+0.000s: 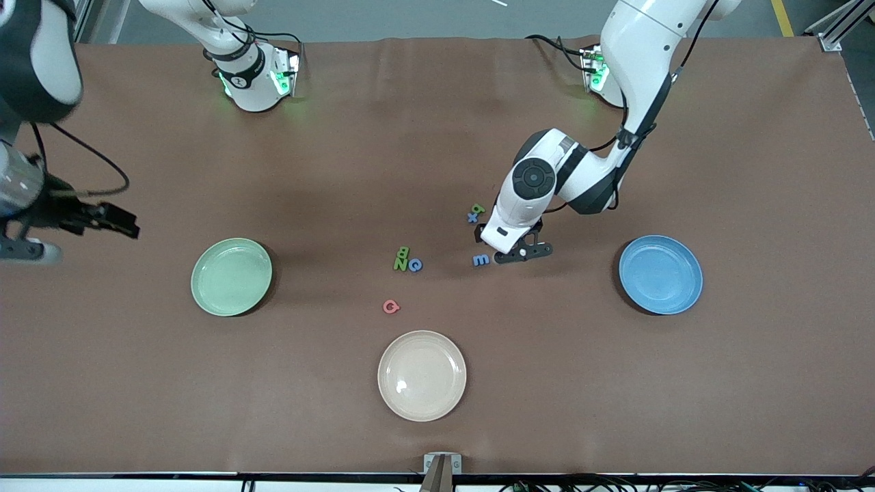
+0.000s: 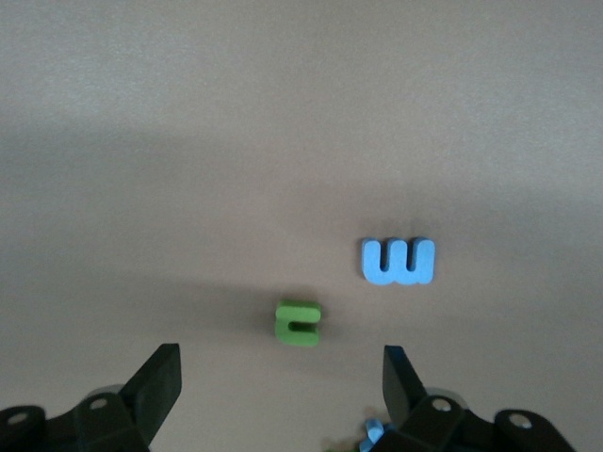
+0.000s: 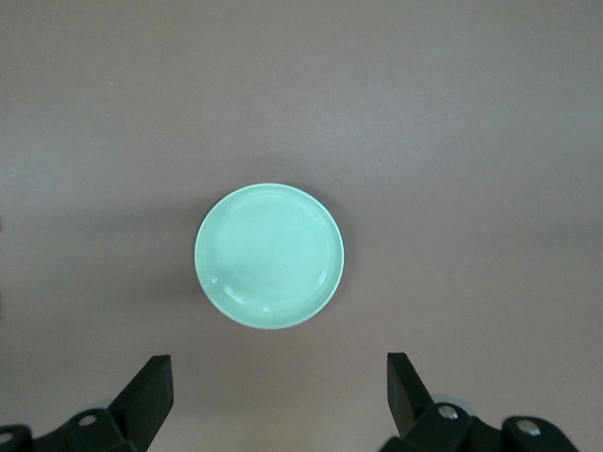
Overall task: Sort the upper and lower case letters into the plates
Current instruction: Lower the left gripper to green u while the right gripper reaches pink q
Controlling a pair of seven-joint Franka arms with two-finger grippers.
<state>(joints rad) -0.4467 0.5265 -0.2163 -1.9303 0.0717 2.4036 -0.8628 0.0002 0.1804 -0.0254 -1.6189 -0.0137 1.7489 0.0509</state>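
The pale green plate (image 1: 231, 277) lies toward the right arm's end of the table and the sky blue plate (image 1: 660, 274) toward the left arm's end; both hold nothing. Foam letters lie in the middle: a blue m (image 1: 481, 260), a green pair (image 1: 401, 258) touching a blue Q (image 1: 415, 265), a pink one (image 1: 390, 307), and a green and blue pair (image 1: 474, 213). My left gripper (image 1: 523, 253) hangs low beside the m, open. In its wrist view a small green letter (image 2: 298, 322) lies just ahead of the open fingertips (image 2: 280, 386), with the m (image 2: 398, 261) further on. My right gripper (image 1: 126, 224) waits open, high above the table near the green plate (image 3: 269, 255).
A cream-beige plate (image 1: 422, 375) sits nearest the front camera, in the middle. A bit of a blue letter (image 2: 375, 435) shows by one left finger. Brown tabletop lies bare around all three plates.
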